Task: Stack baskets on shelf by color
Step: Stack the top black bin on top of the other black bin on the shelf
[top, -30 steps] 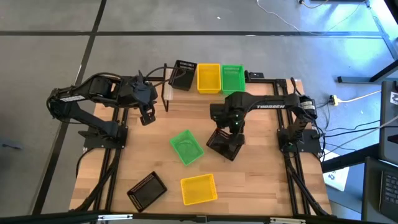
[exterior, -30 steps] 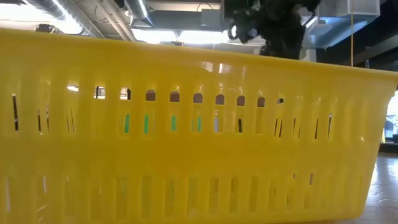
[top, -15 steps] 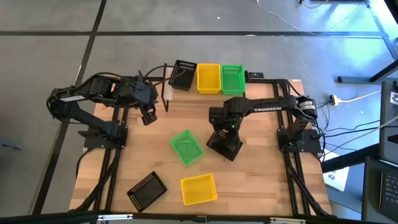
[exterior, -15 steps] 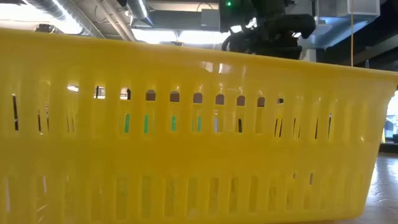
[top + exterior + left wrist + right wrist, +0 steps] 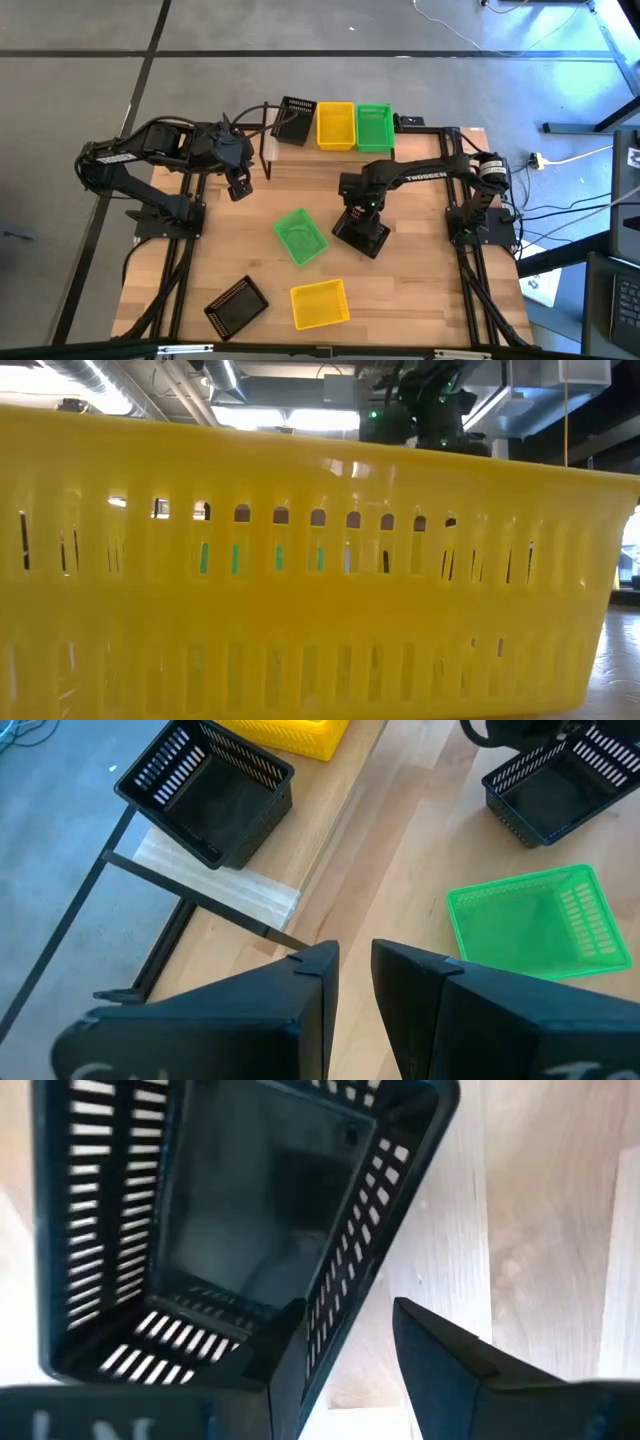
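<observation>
- Near edge of counter (image 5: 410,300): yellow basket (image 5: 319,304) and a black basket (image 5: 236,304) sit side by side, apart. Black one is to the left in the high view and rotated.
- Low view is almost fully blocked by that yellow basket's slotted wall (image 5: 300,580); a dark arm and the ceiling show above its rim.
- Mid-counter: green basket (image 5: 301,237), open side up, skewed to the counter edges. Also seen from the left wrist (image 5: 540,918).
- Just right of it: second black basket (image 5: 362,232), close to the green one but not touching.
- Right gripper (image 5: 352,214) is at this black basket. In the right wrist view, the fingers are apart and straddle one side wall of the basket (image 5: 240,1230), one inside, one outside. Can't tell if either finger touches the wall.
- Left gripper (image 5: 238,188) hovers over the left part of the counter, well apart from every basket. Fingers (image 5: 310,1010) nearly together with a narrow gap, holding nothing.
- Far edge: shelf (image 5: 268,150) with three baskets in a row: black (image 5: 295,120), yellow (image 5: 336,126), green (image 5: 375,126).
- The black one on the shelf sits tilted, overhanging the plank (image 5: 225,890) in the left wrist view.
</observation>
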